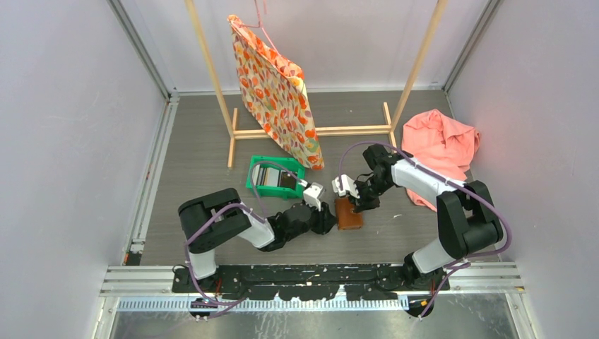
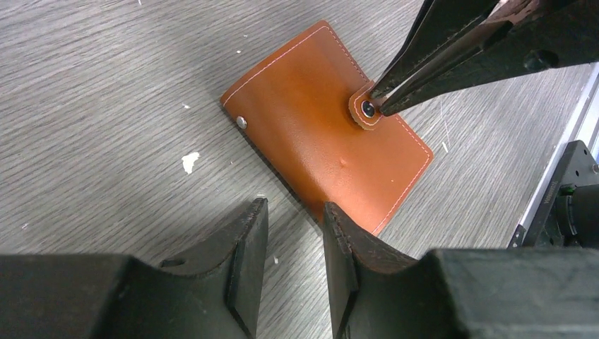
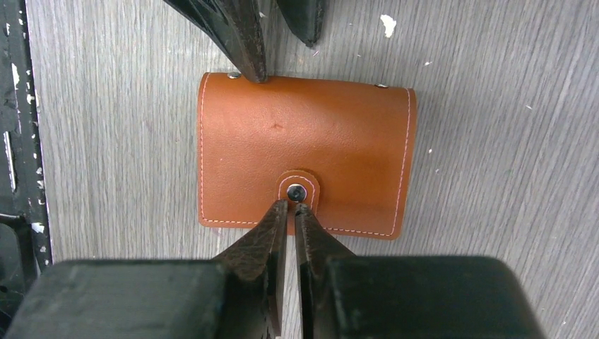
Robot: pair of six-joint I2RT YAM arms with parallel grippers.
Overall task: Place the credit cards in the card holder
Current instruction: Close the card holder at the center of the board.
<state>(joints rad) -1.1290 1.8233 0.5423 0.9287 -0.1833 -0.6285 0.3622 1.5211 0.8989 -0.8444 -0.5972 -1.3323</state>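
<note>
The card holder (image 1: pixel 349 213) is a brown leather wallet lying closed and flat on the table between both arms. It also shows in the left wrist view (image 2: pixel 318 141) and the right wrist view (image 3: pixel 304 134). My right gripper (image 3: pixel 291 206) is pinched almost shut at the round snap tab (image 3: pixel 297 191), its tips on the tab's edge. My left gripper (image 2: pixel 297 206) is open, and one of its fingers (image 3: pixel 244 35) touches the wallet's opposite long edge. The credit cards (image 1: pixel 274 176) stand in the green bin (image 1: pixel 254 185), behind the left gripper (image 1: pixel 326 214); dark and silvery ones show.
A wooden rack (image 1: pixel 311 131) with a hanging floral bag (image 1: pixel 279 99) stands at the back. A pink cloth (image 1: pixel 441 145) lies at the back right. A metal rail (image 1: pixel 318 279) runs along the near table edge.
</note>
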